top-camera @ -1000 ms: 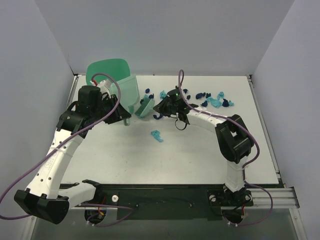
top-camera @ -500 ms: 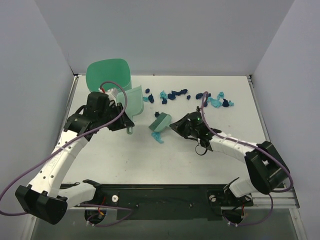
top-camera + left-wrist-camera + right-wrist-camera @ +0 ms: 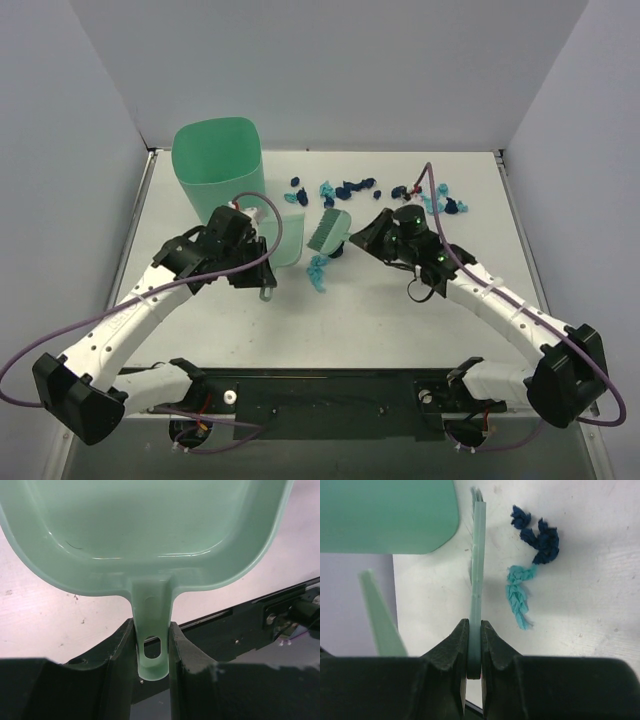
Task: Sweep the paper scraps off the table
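White tabletop (image 3: 400,320) remains uncleared. Dustpan (image 3: 150,525), handle pinched by the left gripper (image 3: 151,632), has drawn closer, pan apparently empty. Brush (image 3: 479,555), clamped in the right gripper (image 3: 474,627), has swung round. Paper scraps (image 3: 540,537) lie just ahead and right of that gripper, so sweeping appears barely begun.

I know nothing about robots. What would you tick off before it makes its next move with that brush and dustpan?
1. The right gripper is shut on the brush: ok.
2. The left gripper is shut on the handle of the dustpan: ok.
3. Dustpan lip flat on the table: not ok, it is held up in the air.
4. A turquoise scrap lies close beside the brush: ok.
5. The paper scraps are off the table: not ok, many lie along the far edge.
6. The bin stands upright: ok.
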### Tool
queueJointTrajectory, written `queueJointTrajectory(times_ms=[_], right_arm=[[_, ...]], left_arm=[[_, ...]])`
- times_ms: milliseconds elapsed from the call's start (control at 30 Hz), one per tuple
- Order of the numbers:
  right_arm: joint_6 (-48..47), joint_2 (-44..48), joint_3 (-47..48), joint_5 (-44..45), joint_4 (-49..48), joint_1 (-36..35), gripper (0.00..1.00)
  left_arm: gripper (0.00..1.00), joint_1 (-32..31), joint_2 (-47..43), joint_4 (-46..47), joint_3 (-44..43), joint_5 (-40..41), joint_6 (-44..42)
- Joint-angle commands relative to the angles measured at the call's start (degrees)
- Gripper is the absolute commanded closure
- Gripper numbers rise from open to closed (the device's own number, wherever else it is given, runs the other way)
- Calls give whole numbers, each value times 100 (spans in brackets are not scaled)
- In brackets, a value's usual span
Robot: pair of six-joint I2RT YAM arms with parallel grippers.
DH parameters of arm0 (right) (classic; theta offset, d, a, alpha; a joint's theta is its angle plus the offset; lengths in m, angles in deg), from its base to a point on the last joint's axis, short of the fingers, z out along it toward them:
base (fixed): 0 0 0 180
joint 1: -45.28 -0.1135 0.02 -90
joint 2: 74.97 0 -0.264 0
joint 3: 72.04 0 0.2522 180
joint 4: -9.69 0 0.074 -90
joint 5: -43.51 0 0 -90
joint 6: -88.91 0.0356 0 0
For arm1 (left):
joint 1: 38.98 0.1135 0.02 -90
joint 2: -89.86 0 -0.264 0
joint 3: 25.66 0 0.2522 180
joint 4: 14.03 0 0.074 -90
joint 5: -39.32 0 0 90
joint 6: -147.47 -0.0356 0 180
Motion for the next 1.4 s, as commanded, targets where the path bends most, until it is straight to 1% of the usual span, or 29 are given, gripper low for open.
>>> queueJointTrajectory(times_ms=[0, 33, 67, 100, 133, 200, 267, 333, 467, 500, 833, 967, 1100, 1367], right_arm=[[-1638, 125, 1285, -32, 1485, 309, 100], [-1860, -6, 1748, -24, 2018, 380, 100], [-2393, -190, 2266, 11, 2572, 468, 100], [-2642, -305, 2497, 55, 2795, 512, 100], [-3158, -480, 2935, 90, 3188, 530, 100], [-3862, -814, 3533, 196, 3681, 565, 100], [-4504, -1174, 3956, 48, 3938, 644, 100], [-4918, -1499, 4256, -215, 4079, 750, 100], [-5674, -2010, 4538, -296, 4159, 794, 100], [-5912, -2098, 4582, -296, 4159, 811, 100], [-6581, -3389, 5697, -630, 4273, 952, 100], [-6722, -3724, 5988, -910, 4282, 952, 100], [-6793, -3918, 6086, -1200, 4186, 935, 100], [-6899, -4173, 6042, -1332, 3879, 864, 100]], left_arm=[[100, -489, 108, -406, 148, 543, 21], [100, -638, 178, -485, 175, 579, 47], [100, -727, 204, -538, 245, 641, 91], [100, -876, 283, -635, 298, 667, 126], [100, -964, 319, -679, 316, 667, 144], [100, -1158, 459, -811, 334, 826, 153], [100, -1377, 661, -1056, 255, 896, 118], [100, -1641, 881, -1188, 149, 896, 48], [100, -1773, 1233, -1260, 70, 712, -172], [100, -1774, 1337, -1242, 87, 520, -251], [100, -1949, 2199, -1137, -79, 404, -620], [100, -1976, 2419, -1119, -185, 325, -708], [100, -1985, 2604, -1093, -238, 246, -805], [100, -1976, 2894, -1014, -361, 210, -893]])
